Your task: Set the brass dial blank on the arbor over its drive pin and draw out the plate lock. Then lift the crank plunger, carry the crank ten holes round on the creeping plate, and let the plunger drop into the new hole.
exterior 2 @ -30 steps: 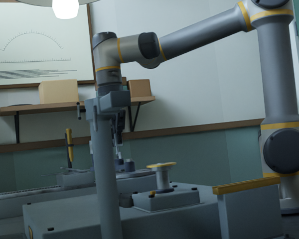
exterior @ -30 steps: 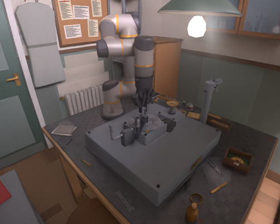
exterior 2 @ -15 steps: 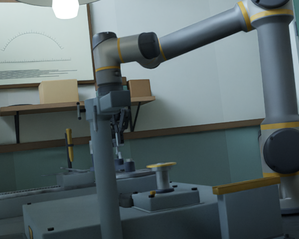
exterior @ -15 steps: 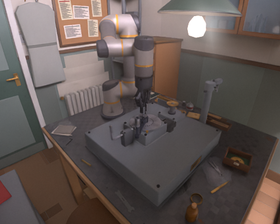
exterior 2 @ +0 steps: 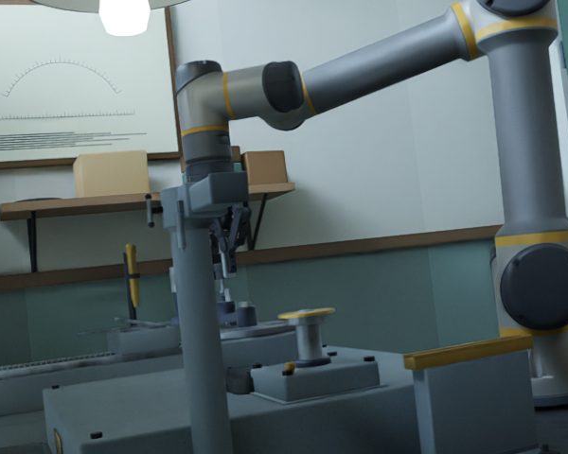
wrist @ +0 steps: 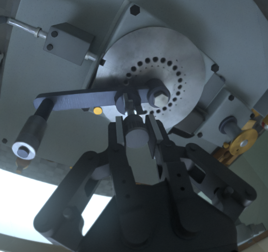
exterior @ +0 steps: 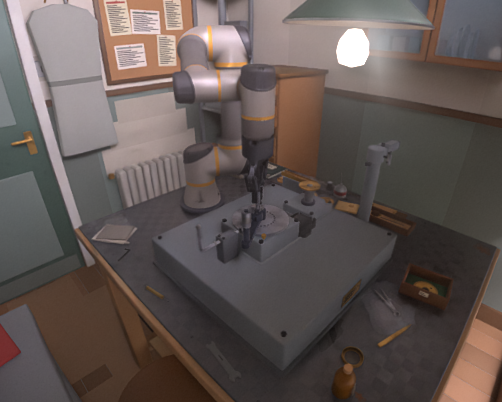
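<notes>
The crank plunger (wrist: 133, 131) is partly hidden between my fingers; my gripper (wrist: 136, 127) (exterior: 255, 202) (exterior 2: 224, 278) grips its knurled knob above the round steel index plate (wrist: 155, 76) (exterior: 273, 217). The plunger sits on the dark crank arm (wrist: 82, 100), which reaches left from the hub nut (wrist: 158, 97) to a handle (wrist: 30, 136). A ring of holes circles the hub. The brass dial blank (exterior: 309, 186) (exterior 2: 306, 313) (wrist: 243, 141) sits on the arbor at the far right of the machine. The plate lock block (wrist: 67, 42) with its rod stands at the plate's upper left.
A small wooden box (exterior: 426, 287) with a brass disc lies on the bench to the right. A grey post (exterior: 375, 177) (exterior 2: 196, 317) rises beside the machine base (exterior: 278, 280). A brown bottle (exterior: 344, 382) and loose tools lie near the front edge.
</notes>
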